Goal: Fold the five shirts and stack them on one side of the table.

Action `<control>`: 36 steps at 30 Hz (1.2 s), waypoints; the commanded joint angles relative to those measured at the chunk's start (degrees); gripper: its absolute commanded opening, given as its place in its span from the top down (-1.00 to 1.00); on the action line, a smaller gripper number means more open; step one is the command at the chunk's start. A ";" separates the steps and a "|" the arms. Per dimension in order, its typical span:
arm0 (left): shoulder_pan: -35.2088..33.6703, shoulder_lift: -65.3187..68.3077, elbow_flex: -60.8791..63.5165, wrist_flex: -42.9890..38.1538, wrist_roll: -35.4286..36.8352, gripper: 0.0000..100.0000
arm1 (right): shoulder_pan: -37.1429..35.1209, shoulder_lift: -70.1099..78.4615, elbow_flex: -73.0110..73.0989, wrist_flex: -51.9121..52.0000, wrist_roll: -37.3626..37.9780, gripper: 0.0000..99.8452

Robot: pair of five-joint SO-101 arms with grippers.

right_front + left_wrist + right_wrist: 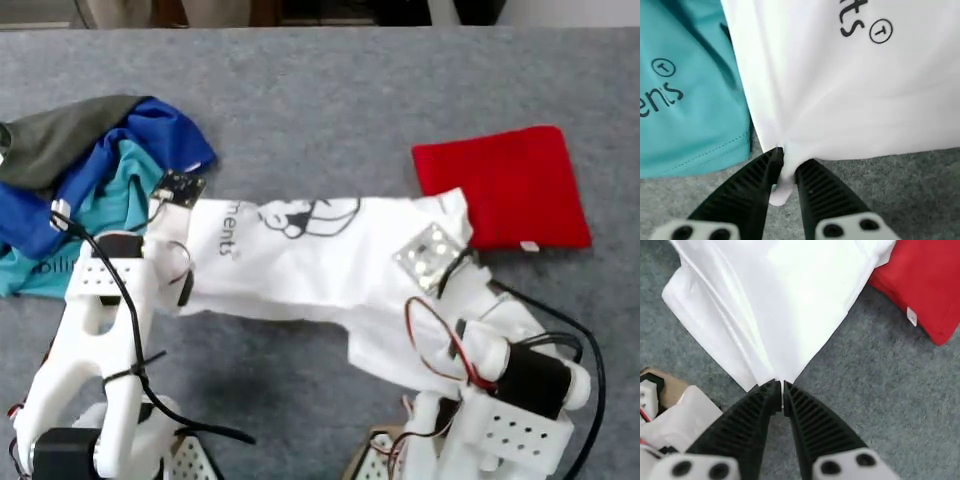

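A white cotton shirt with black print (300, 260) lies drawn out across the middle of the grey felt-covered table (350, 90), held at both ends between the two arms. The left gripper (788, 161) has its black ribbed jaws closed on a bunched fold at the shirt's left edge, with a tab of white cloth poking out between them. The right gripper (780, 387) is pinched tight on a gathered corner at the shirt's near right end, and pleats fan away from the grip.

At the right end, on the far side, the white cloth meets the edge of a red shirt, folded into a neat rectangle (505, 190) and lying flat (a small white tag shows at its hem). At the left end, the white shirt lies against a loose heap of unfolded shirts. A teal shirt with dark lettering (115, 200) is nearest, just beside the left gripper. A royal blue shirt (165, 135) is draped over it, and a dark grey shirt (60, 140) lies on top towards the table's far left edge.
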 commanded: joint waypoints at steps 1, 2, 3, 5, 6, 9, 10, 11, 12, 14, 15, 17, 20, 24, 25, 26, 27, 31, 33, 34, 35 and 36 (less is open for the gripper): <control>-0.09 -1.01 -0.18 0.79 -1.67 0.96 | 0.92 -0.13 0.40 2.02 4.13 1.00; -0.09 -1.01 -0.18 0.88 -2.73 0.96 | 0.92 -0.13 0.40 2.55 5.54 1.00; -0.09 -1.01 -0.18 0.88 -3.69 0.96 | 1.01 -0.13 0.40 2.73 6.77 1.00; -0.09 -1.01 -0.18 1.58 -5.63 0.96 | 1.10 -0.13 0.40 2.73 8.44 1.00; -0.09 -1.01 -0.35 2.99 -7.38 0.96 | 1.10 -0.13 0.40 2.73 8.88 1.00; 1.05 -1.01 -0.79 7.74 -14.51 0.96 | 1.36 -0.04 0.40 2.64 10.64 0.99; 1.05 -1.01 -0.79 8.88 -15.91 0.93 | 1.45 -0.04 0.31 2.73 11.25 0.96; 0.97 -1.01 -0.79 9.58 -16.79 0.88 | 1.45 -0.04 0.13 2.73 11.69 0.91; 0.79 -1.01 -0.79 9.85 -16.79 0.81 | 1.45 -0.13 0.04 2.81 11.96 0.83; -1.23 -1.10 -1.32 9.67 -14.51 0.67 | 1.45 -0.13 -0.66 2.90 13.71 0.65; -2.37 -1.01 -2.55 9.76 -12.84 0.62 | 1.45 -0.13 -1.45 2.90 14.86 0.57; -4.66 -0.92 -5.36 10.02 -9.05 0.57 | 1.45 -0.13 -3.21 2.90 17.49 0.44; -6.95 -0.92 -10.20 9.67 -4.66 0.56 | 1.01 -0.13 -6.37 2.46 18.29 0.37; -6.51 -0.92 -17.76 9.58 3.08 0.59 | -2.24 0.48 -8.22 -5.71 11.16 0.95; -5.45 -0.84 -19.08 9.23 5.45 0.64 | -3.65 0.84 -7.78 -9.14 6.59 1.00; -4.13 -0.57 -19.78 8.44 7.38 0.72 | -4.97 1.71 -6.90 -12.22 2.73 0.90; -2.81 -0.04 -20.31 7.56 9.05 0.82 | -6.20 3.38 -6.02 -14.86 -0.35 0.88; 2.20 4.09 -21.01 4.04 13.36 0.93 | -10.95 16.92 -5.93 -23.12 -9.14 0.98; 3.60 7.34 -21.54 1.93 15.65 0.97 | -11.47 25.54 -8.75 -26.73 -13.36 0.99; 4.04 9.45 -21.89 0.44 16.79 0.96 | -11.47 29.58 -11.03 -28.04 -15.21 1.00; 4.22 11.65 -22.42 -1.32 18.02 0.96 | -11.47 33.71 -13.93 -29.01 -16.62 1.00; 4.22 14.11 -23.12 -3.43 19.34 0.96 | -11.47 37.67 -17.01 -29.36 -17.76 1.00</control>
